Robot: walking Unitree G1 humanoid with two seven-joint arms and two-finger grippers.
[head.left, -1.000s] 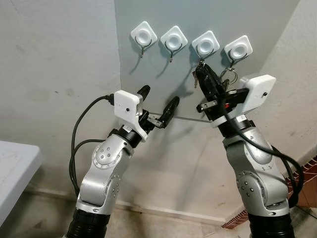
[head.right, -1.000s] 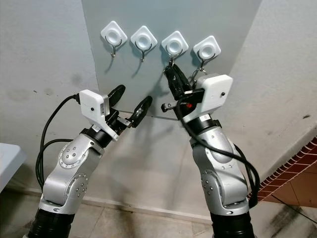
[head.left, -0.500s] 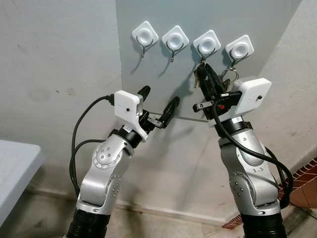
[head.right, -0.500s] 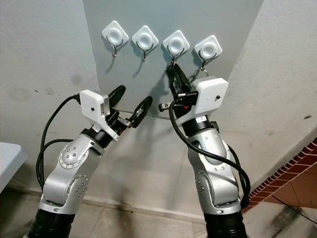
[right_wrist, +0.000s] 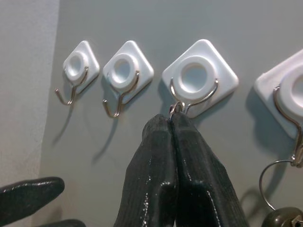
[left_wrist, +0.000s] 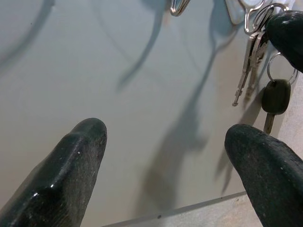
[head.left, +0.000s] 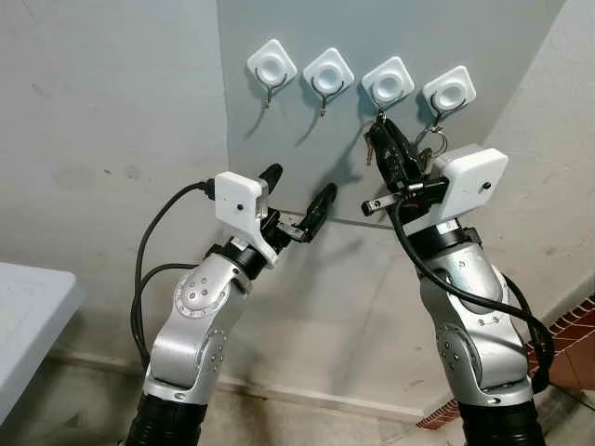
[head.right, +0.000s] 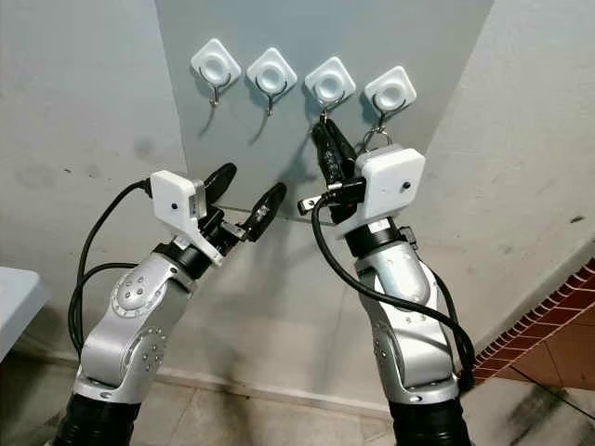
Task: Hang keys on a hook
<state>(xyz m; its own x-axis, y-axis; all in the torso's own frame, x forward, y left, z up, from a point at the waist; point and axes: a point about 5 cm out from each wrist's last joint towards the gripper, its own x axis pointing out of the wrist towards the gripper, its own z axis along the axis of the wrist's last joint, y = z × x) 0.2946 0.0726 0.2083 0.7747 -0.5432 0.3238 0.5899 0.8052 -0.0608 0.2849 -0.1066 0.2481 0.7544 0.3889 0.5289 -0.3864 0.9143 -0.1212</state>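
A corner of a pale worktop point(head.left: 23, 302) sits at the far left, well away from the action. Next comes the left pincer point(head.left: 296, 203), raised before the grey wall panel point(head.left: 297, 121) with its fingers spread wide and nothing between them. Above it, the two leftmost white hooks, the first hook point(right_wrist: 78, 71) and the second hook point(right_wrist: 124, 72), carry nothing. Further right, the right pincer point(right_wrist: 171, 124) is pressed together right under the third hook point(right_wrist: 199, 78), pinching the ring of a bunch of keys point(left_wrist: 250, 61) at the hook's wire; the silver blades dangle below its fingers. I can't tell whether the ring is already over the wire or just against it. On the fourth hook point(head.right: 390, 91) a black-headed key point(left_wrist: 274, 97) hangs by its ring. As I judge it, the job is nearly finished: seat the ring, let go, pull away.
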